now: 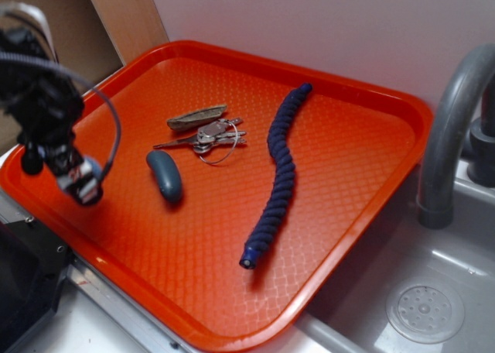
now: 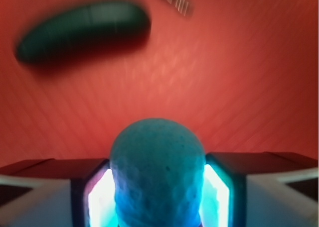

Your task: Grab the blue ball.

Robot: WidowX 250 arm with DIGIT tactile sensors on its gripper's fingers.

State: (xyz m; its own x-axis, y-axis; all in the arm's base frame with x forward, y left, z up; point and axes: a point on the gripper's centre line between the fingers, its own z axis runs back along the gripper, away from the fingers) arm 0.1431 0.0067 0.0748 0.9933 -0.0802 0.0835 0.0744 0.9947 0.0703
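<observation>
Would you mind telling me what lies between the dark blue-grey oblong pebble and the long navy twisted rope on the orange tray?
Only bare textured orange tray in the exterior view; the pebble and rope lie apart, and the keys sit farther back.

Blue ball (image 2: 157, 172) bottom cut off
</observation>
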